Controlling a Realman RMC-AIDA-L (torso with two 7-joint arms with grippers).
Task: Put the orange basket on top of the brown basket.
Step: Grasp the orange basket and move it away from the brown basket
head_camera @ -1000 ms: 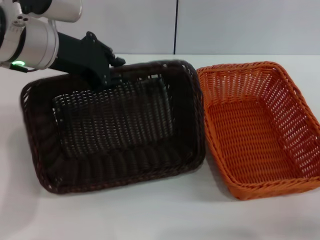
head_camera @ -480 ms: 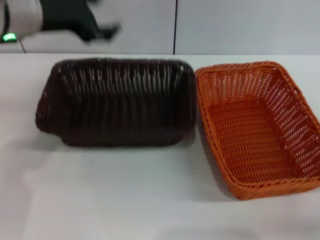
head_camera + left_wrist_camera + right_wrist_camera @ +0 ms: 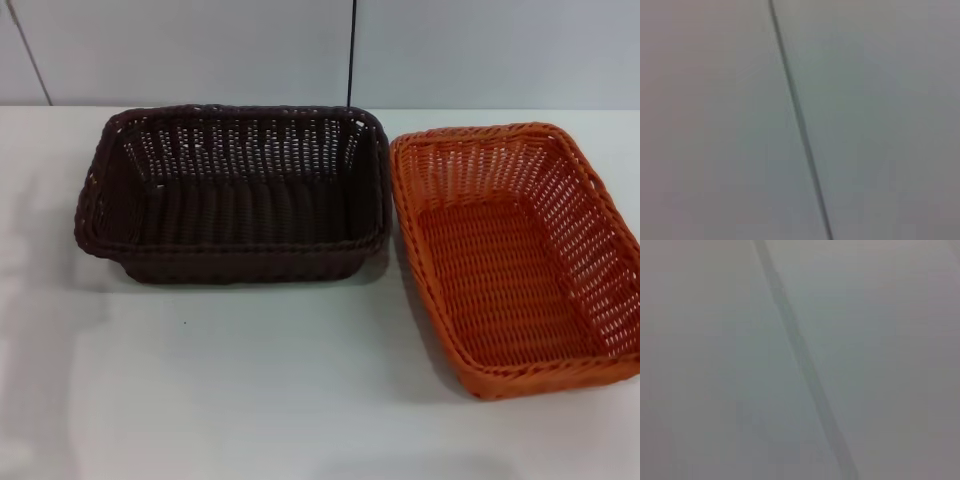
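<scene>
The brown basket (image 3: 235, 195) stands upright on the white table, left of centre in the head view. The orange basket (image 3: 510, 255) stands upright on the table just to its right, their near rims almost touching. Both baskets are empty. Neither gripper shows in the head view. Both wrist views show only a pale wall with a dark seam line.
The white table (image 3: 250, 390) stretches in front of both baskets. A pale wall with a dark vertical seam (image 3: 351, 55) stands behind the table; the seam also shows in the left wrist view (image 3: 800, 120) and the right wrist view (image 3: 800, 360).
The left arm let go of the brown basket at its far edge and rose out of view at the upper left. The brown basket dropped from a tilt and now lies flat.
</scene>
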